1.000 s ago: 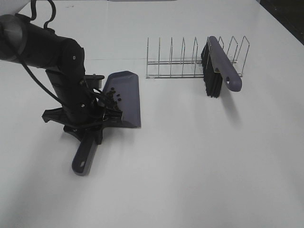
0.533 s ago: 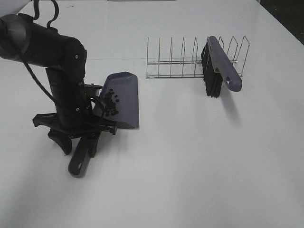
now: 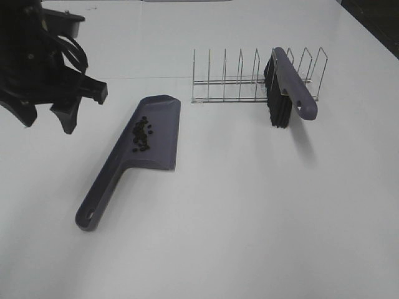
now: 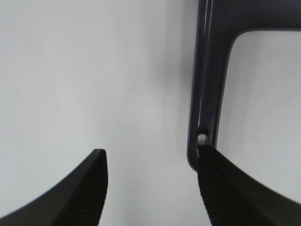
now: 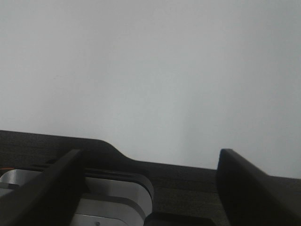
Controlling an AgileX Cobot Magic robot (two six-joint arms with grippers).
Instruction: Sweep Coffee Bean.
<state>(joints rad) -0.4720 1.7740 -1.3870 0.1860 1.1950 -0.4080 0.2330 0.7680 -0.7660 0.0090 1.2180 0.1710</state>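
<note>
My left claw (image 3: 47,118) hangs open and empty above the white tabletop (image 3: 262,212), clear of the dustpan (image 3: 134,152), which lies flat so the coffee beans (image 3: 141,133) sit inside. My right claw (image 5: 150,188) is open too. The brush (image 3: 283,87) rests in the wire rack (image 3: 237,81).

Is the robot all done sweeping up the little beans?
Looks nearly done. The coffee beans sit in a cluster inside the dustpan, which lies flat on the table; I see no stray beans there. The brush rests in the wire rack. The left hand is open, empty and off to the dustpan's side. Nothing seems left except perhaps emptying the pan.
</note>
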